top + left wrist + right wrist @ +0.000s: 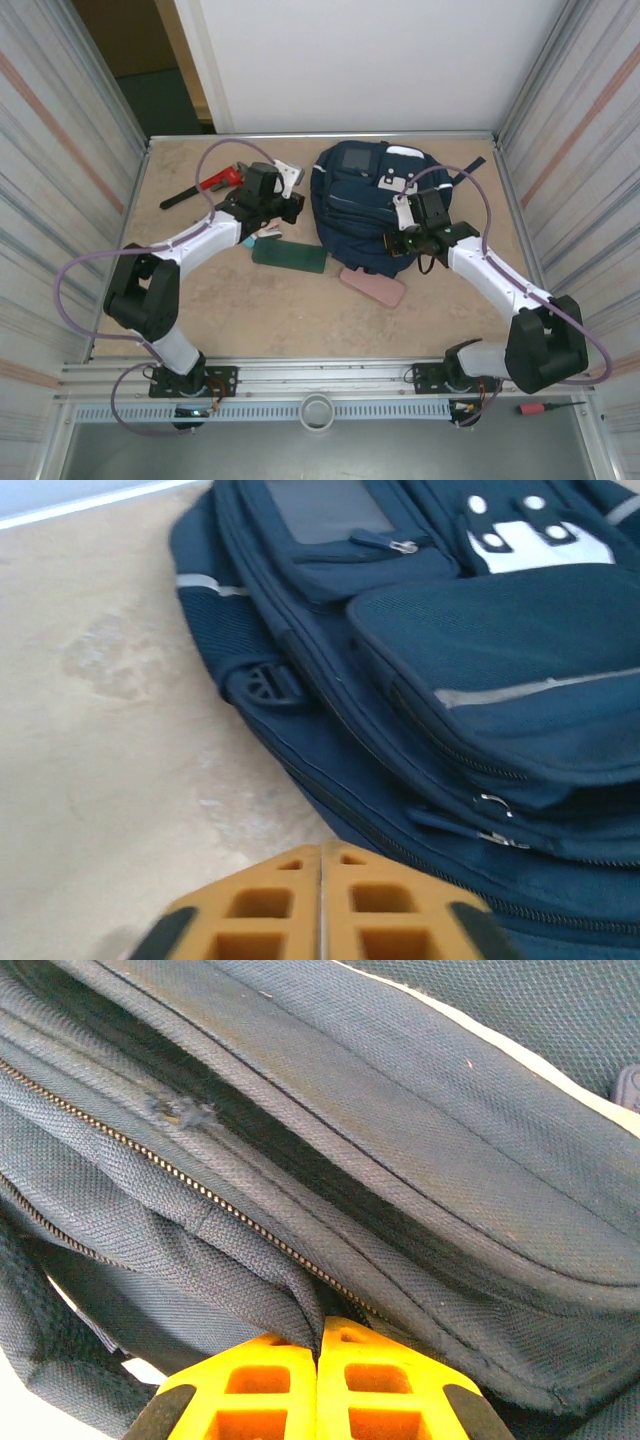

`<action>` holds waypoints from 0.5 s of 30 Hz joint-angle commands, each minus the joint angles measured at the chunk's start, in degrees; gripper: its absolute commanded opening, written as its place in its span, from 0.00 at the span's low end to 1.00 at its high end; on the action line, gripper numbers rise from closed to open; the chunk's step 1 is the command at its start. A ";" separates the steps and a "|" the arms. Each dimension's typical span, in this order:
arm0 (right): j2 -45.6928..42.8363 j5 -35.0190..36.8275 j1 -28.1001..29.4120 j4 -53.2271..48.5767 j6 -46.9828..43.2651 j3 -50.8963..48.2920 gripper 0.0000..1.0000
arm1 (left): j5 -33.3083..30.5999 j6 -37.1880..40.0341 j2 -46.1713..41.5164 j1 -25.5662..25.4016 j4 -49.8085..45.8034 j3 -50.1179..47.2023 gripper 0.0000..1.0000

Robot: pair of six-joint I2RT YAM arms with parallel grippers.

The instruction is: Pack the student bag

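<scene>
Notably, right jaws pinching student bag (400,1160) fabric, left jaws closed, empty.

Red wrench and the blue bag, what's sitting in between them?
In the top view, the left pincer sits between the red wrench and the student bag.

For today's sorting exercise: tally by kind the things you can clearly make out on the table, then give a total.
Backpacks: 1 (student bag)
Cases: 2 (dark green case, pink case)
Wrenches: 1 (red pipe wrench)
Total: 4
A teal sliver under the left arm is too hidden to count.
</scene>
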 commanded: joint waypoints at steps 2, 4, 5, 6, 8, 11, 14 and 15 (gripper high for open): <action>-2.19 3.00 -3.92 -2.83 6.93 -0.70 0.04 | 7.97 -0.46 -1.04 0.71 0.87 -0.23 0.32; -3.58 4.60 -5.78 -4.51 8.72 -1.49 0.17 | 7.16 0.10 -1.09 -0.04 0.45 -0.55 0.40; -4.88 4.70 -6.06 -4.66 8.94 -1.61 0.22 | 6.55 0.33 -1.18 -0.35 0.09 -0.62 0.41; -6.41 4.30 -5.97 -4.51 8.76 -1.70 0.29 | 5.72 0.52 -1.29 -0.63 -0.25 -0.68 0.43; -9.73 1.42 -4.24 -2.10 7.34 -1.57 0.41 | 4.58 0.58 -1.44 -1.08 -0.88 -0.66 0.46; -10.94 4.74 3.25 1.22 2.94 0.54 0.54 | 2.46 0.05 -2.13 -1.12 -0.57 -1.30 0.49; -4.41 9.02 10.01 0.80 -1.56 6.05 0.66 | -1.53 -1.13 -3.19 -0.97 -0.51 -2.08 0.53; -1.30 9.70 11.18 -0.07 -2.26 8.57 0.70 | -2.61 -1.61 -3.57 -0.80 -0.51 -2.38 0.54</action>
